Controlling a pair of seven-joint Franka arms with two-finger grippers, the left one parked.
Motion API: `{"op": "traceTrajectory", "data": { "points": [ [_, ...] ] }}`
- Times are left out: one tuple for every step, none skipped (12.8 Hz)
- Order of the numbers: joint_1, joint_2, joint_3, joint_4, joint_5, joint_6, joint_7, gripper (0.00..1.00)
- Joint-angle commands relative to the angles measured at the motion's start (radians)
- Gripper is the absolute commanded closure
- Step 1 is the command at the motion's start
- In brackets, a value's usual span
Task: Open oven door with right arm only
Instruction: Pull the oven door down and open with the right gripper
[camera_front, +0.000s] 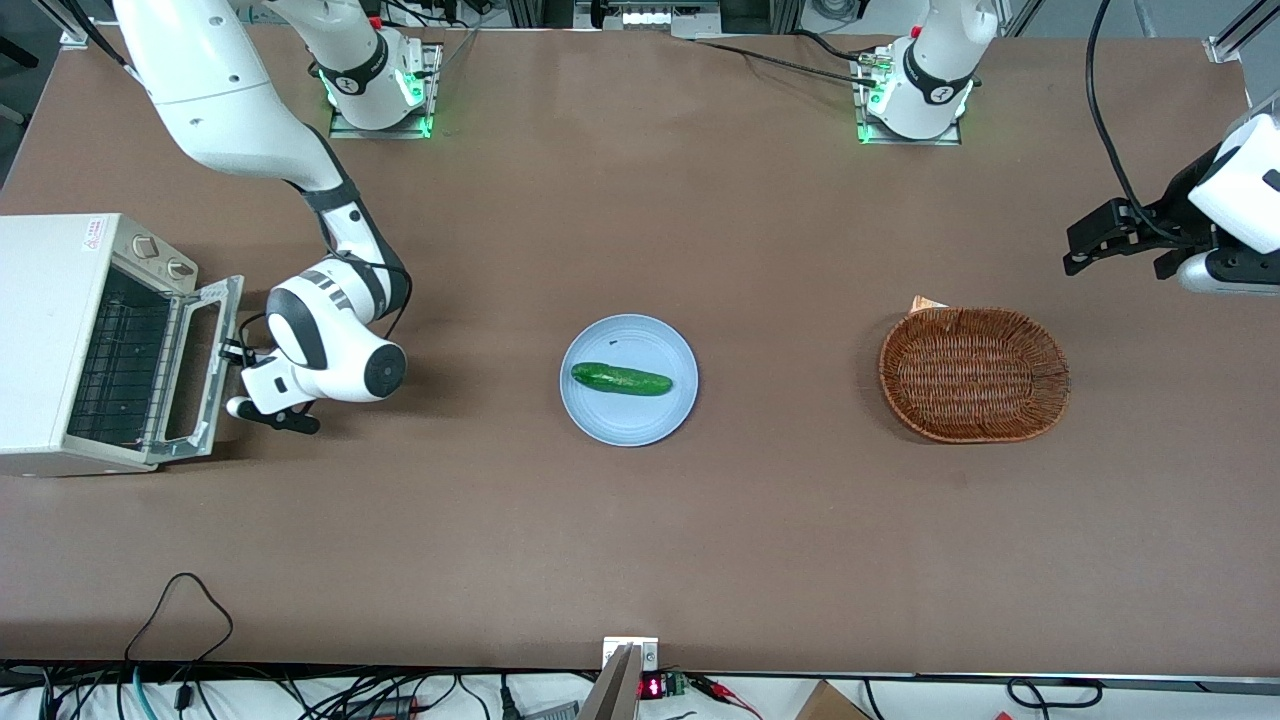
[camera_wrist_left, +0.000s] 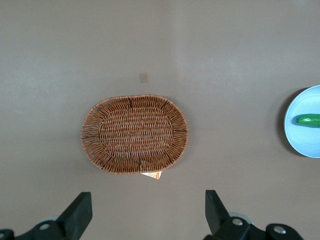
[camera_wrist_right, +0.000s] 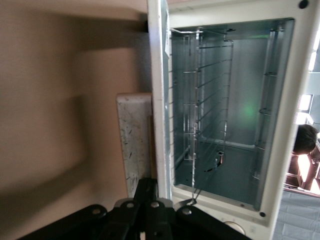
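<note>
The cream-white toaster oven (camera_front: 55, 330) stands at the working arm's end of the table. Its oven door (camera_front: 200, 370) is swung partway down, so the wire rack inside (camera_front: 120, 365) shows. The right arm (camera_front: 330, 340) reaches down to the door's free edge. Its black gripper (camera_front: 234, 352) sits against the door at the handle. In the right wrist view the door (camera_wrist_right: 159, 75) appears edge-on beside the pale bar handle (camera_wrist_right: 134, 135). The gripper (camera_wrist_right: 148, 184) has its fingers pressed together, their tips in the gap between handle and door panel. The oven's metal cavity (camera_wrist_right: 225, 110) lies open to view.
A pale blue plate (camera_front: 600, 420) with a green cucumber (camera_front: 621, 379) lies mid-table. A woven basket (camera_front: 973, 373) sits toward the parked arm's end, also seen as the basket (camera_wrist_left: 135, 134) in the left wrist view.
</note>
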Motion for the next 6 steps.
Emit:
{"op": "traceTrajectory", "data": {
  "points": [
    [-0.016,0.036,-0.005,0.014,0.001,0.001,0.015,0.99],
    [-0.016,0.039,-0.003,0.014,0.001,0.001,0.015,0.99],
    [-0.016,0.046,-0.005,0.016,0.036,0.002,0.018,0.99],
    [-0.010,0.050,-0.005,0.026,0.057,0.019,0.018,0.99],
    [-0.004,0.056,-0.005,0.028,0.060,0.022,0.017,0.99],
    [-0.004,0.059,-0.005,0.028,0.061,0.022,0.014,0.99]
  ]
}}
